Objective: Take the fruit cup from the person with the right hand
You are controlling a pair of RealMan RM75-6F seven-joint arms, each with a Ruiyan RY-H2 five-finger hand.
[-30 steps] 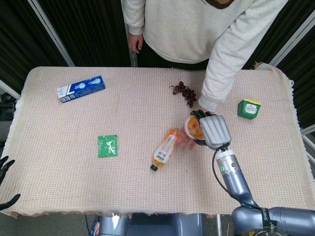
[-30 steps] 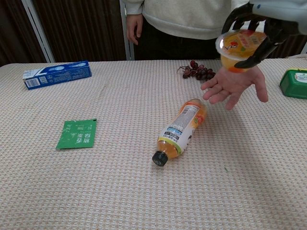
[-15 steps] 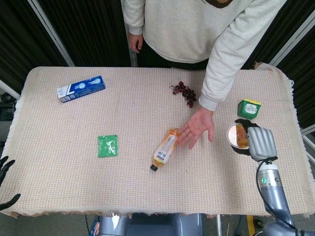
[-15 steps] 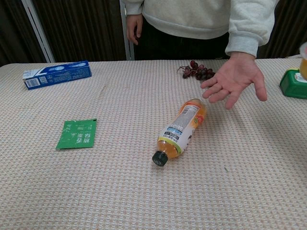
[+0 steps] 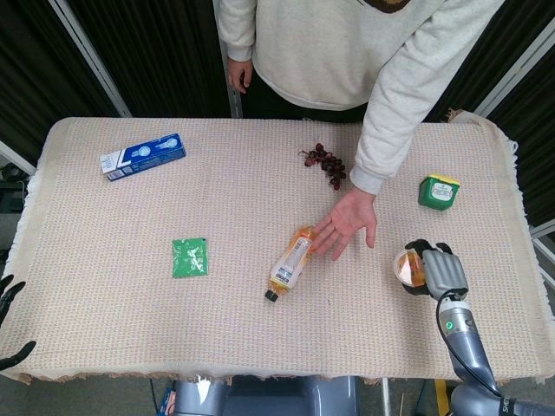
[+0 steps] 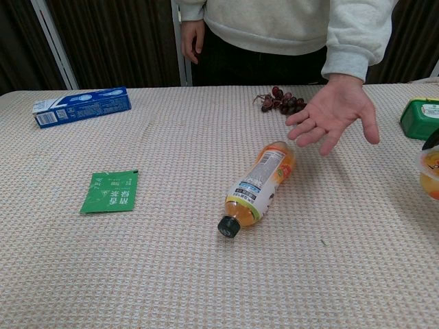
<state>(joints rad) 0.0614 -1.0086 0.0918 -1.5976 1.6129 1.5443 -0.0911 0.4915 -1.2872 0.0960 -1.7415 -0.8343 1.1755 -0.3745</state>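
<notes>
- Orange fruit shows through the clear fruit cup (image 5: 409,266), which sits at the lower right of the head view, held in the right robot hand (image 5: 438,270); the dark fingers (image 5: 420,246) curl round its rim from the right side.
- In the chest view only a sliver of the fruit cup (image 6: 430,173) shows at the far right edge, so the grip is hard to read there.
- The cup lies to the right of and below the person's hand (image 5: 349,225), well apart from it; that hand is spread, palm up, over the woven bench (image 5: 113,286).
- Just left of the person's hand an orange drink bottle (image 5: 290,263) lies on its side, black cap toward the lower left.
- A green sachet (image 5: 190,257) lies flat at mid left, a blue box (image 5: 142,156) at upper left, dark grapes (image 5: 326,163) at upper centre, and a green tub (image 5: 439,191) at upper right, above the cup.
- The left robot hand (image 5: 9,321) shows only as dark fingertips at the lower left edge; whether it is spread or closed I cannot tell.
</notes>
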